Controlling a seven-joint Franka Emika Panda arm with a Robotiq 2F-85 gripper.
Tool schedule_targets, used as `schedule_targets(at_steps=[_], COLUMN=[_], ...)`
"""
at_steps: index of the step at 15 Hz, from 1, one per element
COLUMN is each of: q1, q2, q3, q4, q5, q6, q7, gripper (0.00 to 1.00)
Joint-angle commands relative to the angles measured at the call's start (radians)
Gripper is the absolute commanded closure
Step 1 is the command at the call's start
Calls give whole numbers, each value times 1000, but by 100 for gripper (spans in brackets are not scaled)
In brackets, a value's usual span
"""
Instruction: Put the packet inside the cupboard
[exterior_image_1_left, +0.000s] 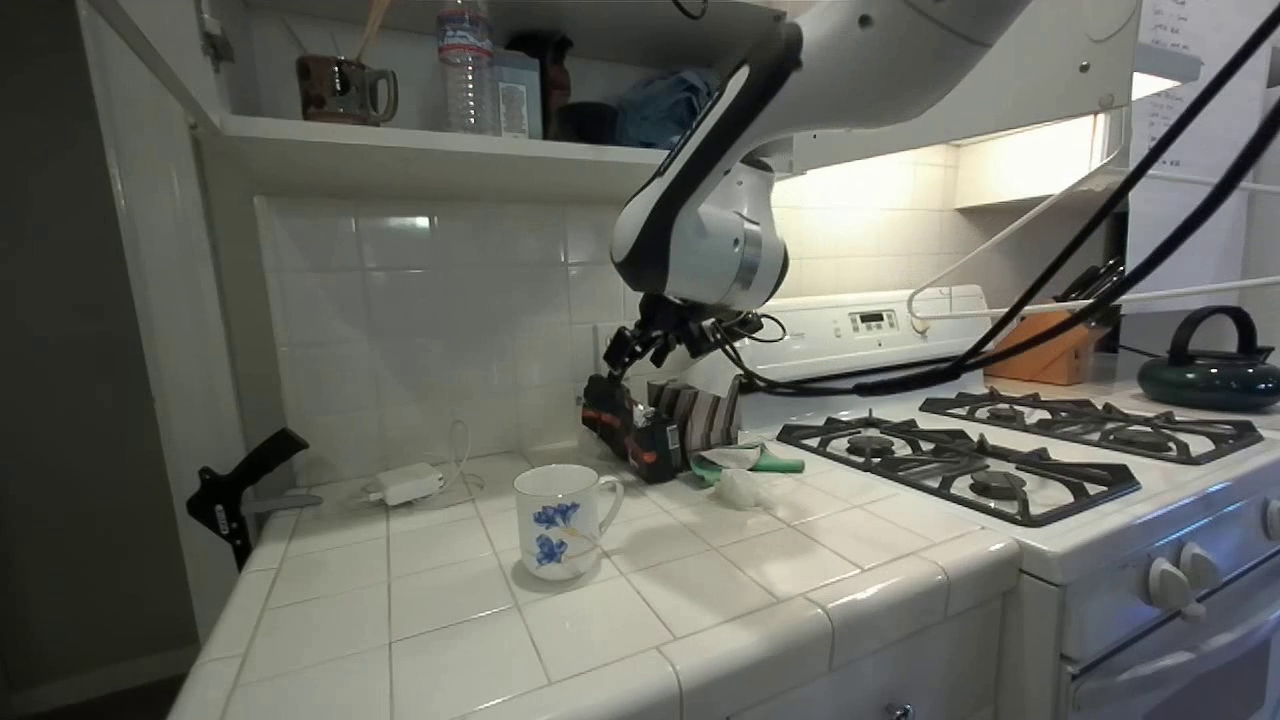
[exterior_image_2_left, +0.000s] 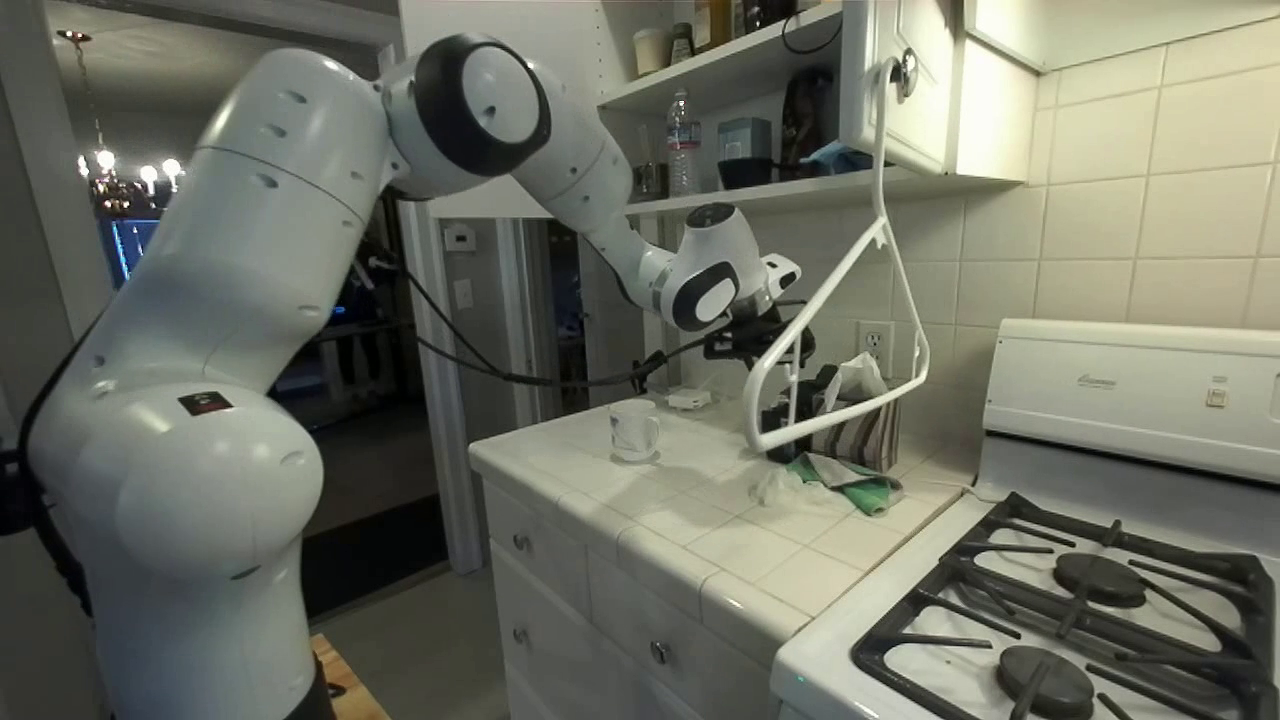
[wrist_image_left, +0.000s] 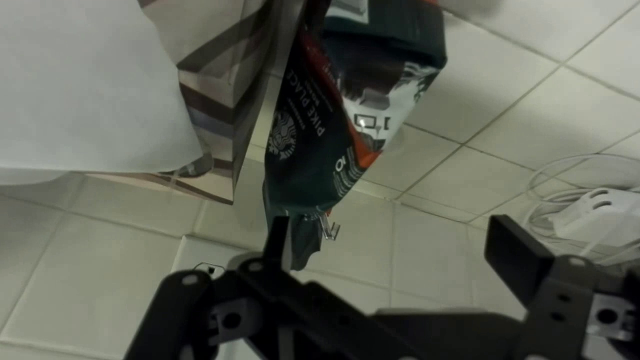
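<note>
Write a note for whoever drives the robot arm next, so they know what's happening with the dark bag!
Hand: the end effector is open near the top of the dark bag, not gripping it.
Where: the dark bag sits on the counter next to the striped box. The cupboard is above the counter, open at the front.
Done: the end effector is in place by the dark bag, and the cupboard is open.
Left: probably close on the bag's top, lift it, then set it inside the cupboard.
</note>
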Motion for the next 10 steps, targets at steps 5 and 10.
schedule_targets(at_steps=[5,10], q1=[-2,0], q2=[302,375], q3=[-47,-55], q4=[336,436], q5=[-207,-317], q6=[-49,-126], q7=[462,647], gripper=[0,40])
